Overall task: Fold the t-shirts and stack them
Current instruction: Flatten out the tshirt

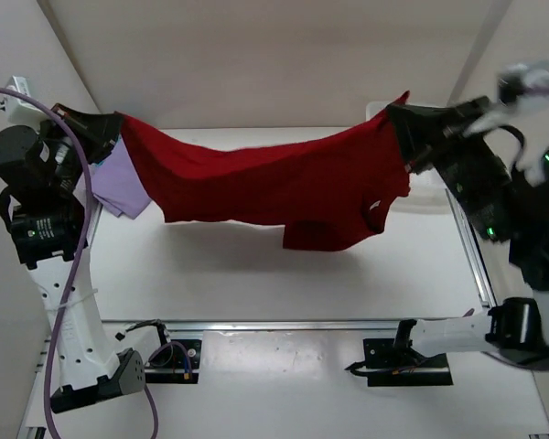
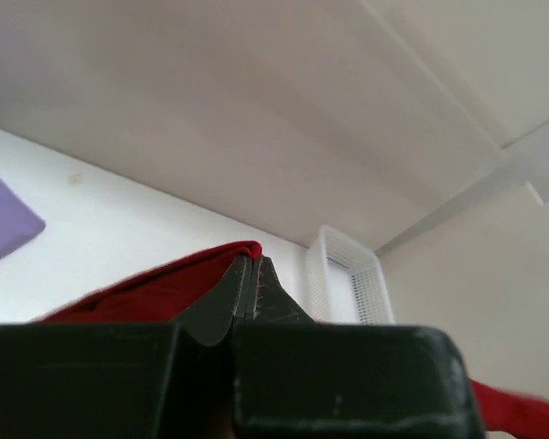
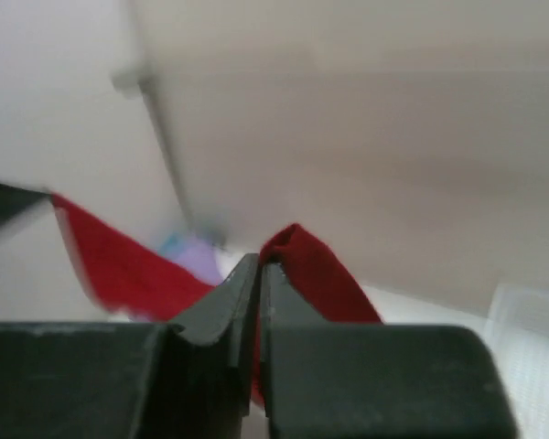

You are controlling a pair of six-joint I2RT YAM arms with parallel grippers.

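Red t-shirt (image 1: 274,187) hangs stretched above the table (image 1: 256,274). Left gripper (image 1: 110,130) and right gripper (image 1: 400,123) each clamp one end.

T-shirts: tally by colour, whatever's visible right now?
Red: 1, the red t-shirt, stretched in the air between the left claw and the right claw.
Lavender: 1, the lavender t-shirt, on the table's left side.
Teal: 0 clearly visible.
Total: 2

Plain off-white walls (image 1: 256,55) enclose a white desk (image 1: 256,283) on three sides, with soft, even light throughout.
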